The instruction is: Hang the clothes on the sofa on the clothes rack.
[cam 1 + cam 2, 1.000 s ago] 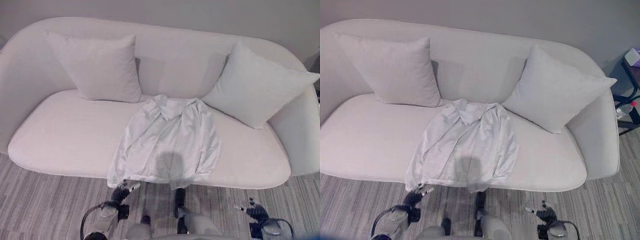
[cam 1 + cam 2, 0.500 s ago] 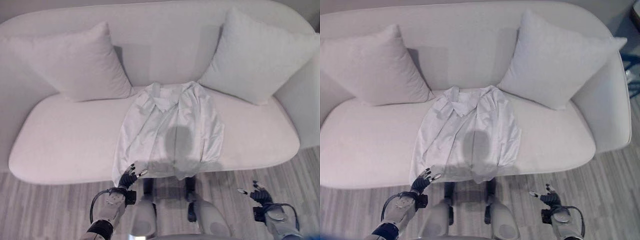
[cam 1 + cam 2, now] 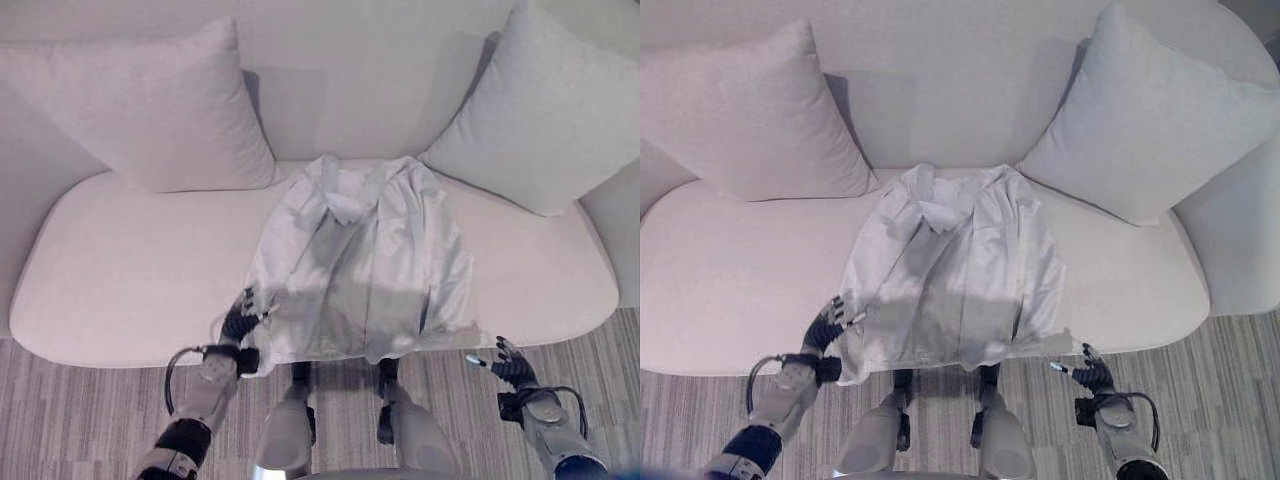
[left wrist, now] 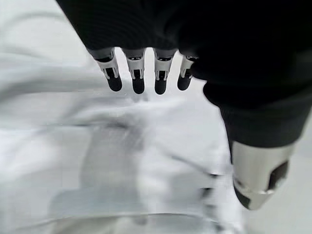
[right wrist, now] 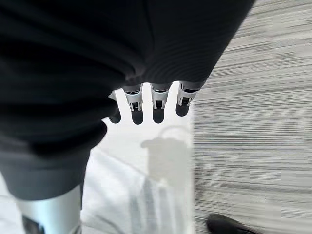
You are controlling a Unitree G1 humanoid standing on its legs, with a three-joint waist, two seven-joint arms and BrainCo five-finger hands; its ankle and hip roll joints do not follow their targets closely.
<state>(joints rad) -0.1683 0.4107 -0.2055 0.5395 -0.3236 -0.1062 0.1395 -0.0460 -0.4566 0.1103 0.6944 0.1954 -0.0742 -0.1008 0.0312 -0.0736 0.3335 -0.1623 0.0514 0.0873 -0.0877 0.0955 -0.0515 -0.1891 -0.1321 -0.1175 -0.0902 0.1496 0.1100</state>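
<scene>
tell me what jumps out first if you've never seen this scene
A pale shirt lies spread on the middle of the white sofa, its collar toward the backrest and its hem hanging over the front edge. A pillow leans at each end of the backrest. The left hand, fingers straight, is at the shirt's lower left corner; the right hand is open over the floor.

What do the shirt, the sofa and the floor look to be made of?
Shirt: thin woven cloth, white with a slight sheen; it creases and drapes over the seat edge. Sofa: matte off-white upholstery fabric, smooth and padded; the weave is too fine to tell. Floor: grey streaked surface, likely low-pile carpet or vinyl.
</scene>
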